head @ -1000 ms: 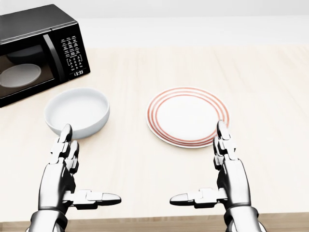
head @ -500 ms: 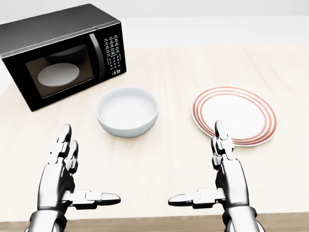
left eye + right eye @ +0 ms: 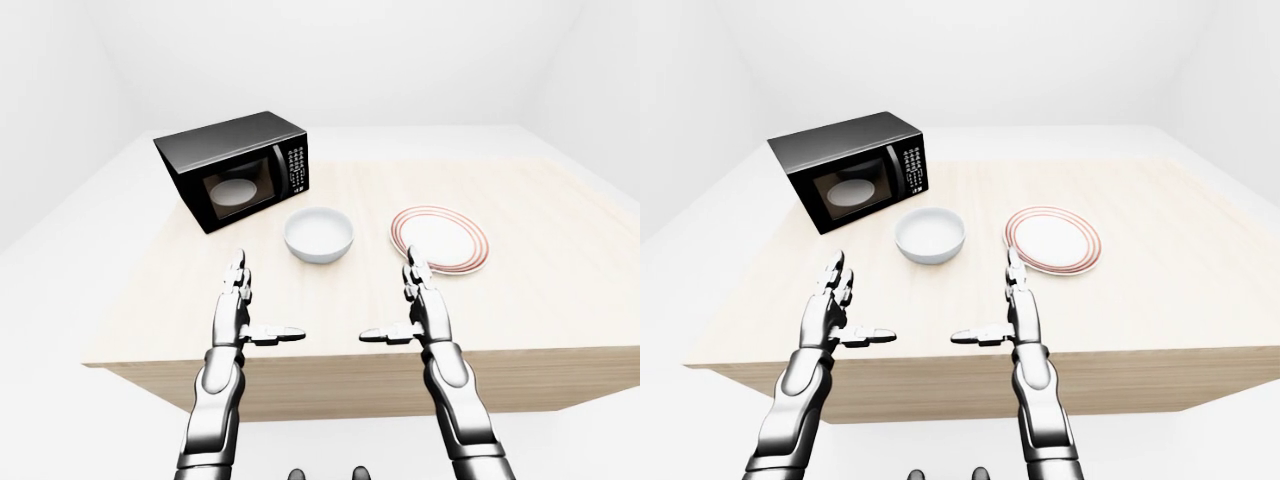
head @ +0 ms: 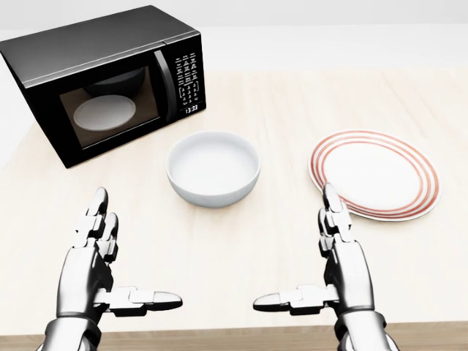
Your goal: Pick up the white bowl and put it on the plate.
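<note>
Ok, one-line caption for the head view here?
Both open hands, left robot hand and right robot hand, hover short of the white bowl, between microwave and striped plate.

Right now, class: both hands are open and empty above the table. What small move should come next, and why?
Probably reach the right hand forward and left toward the white bowl. The bowl stands untouched between the microwave and the plate, above both hands in the head view; the left hand also hovers open.
</note>
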